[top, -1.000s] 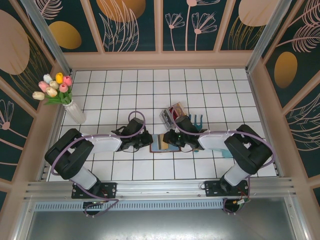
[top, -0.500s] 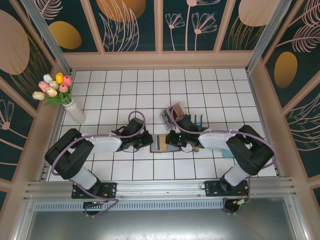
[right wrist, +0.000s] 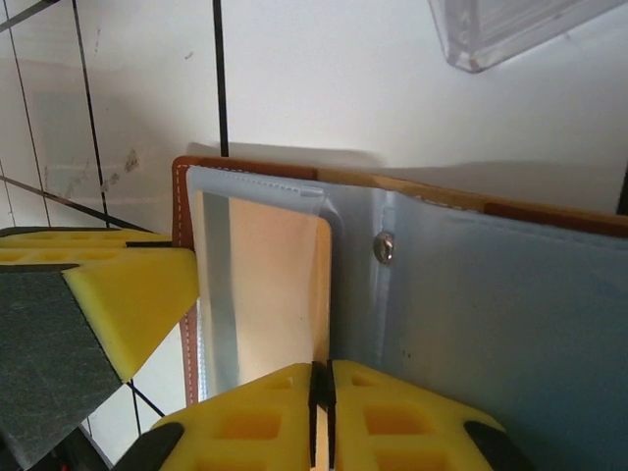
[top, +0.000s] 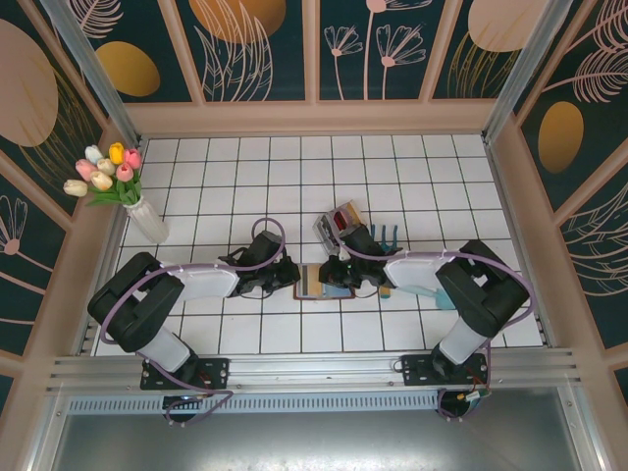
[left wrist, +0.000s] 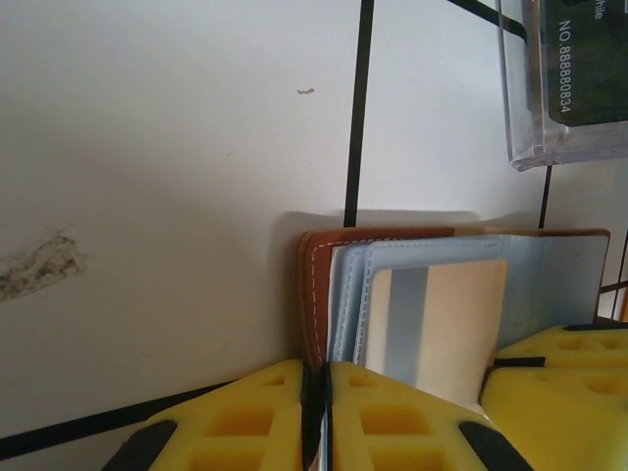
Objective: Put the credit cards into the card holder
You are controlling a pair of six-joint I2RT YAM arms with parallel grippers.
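While carrying everything, bench (top: 226, 167): white, tiled.
Holder: small brown leather card holder (left wrist: 312, 294) is lying open mid-bench.
Left fingers (left wrist: 339, 417): pinching its brown edge.
Right fingers (right wrist: 336, 417): pressing together at its pocket; hold unclear.
Card: tan plastic card (right wrist: 265, 285) is sitting in that pocket.

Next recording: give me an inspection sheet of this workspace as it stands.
Surface: white tiled table, a grey smudge.
Job's things: brown leather folding wallet lies open; tan plastic card showing through its clear pocket; red card in clear plastic box.
Clutter: white vase of tulips; small teal item, unclear.
Grippers: left gripper shut on wallet edge; right gripper shut on tan card.
Cables: purple cables along both arms.
Surroundings: dark floral wall panels.
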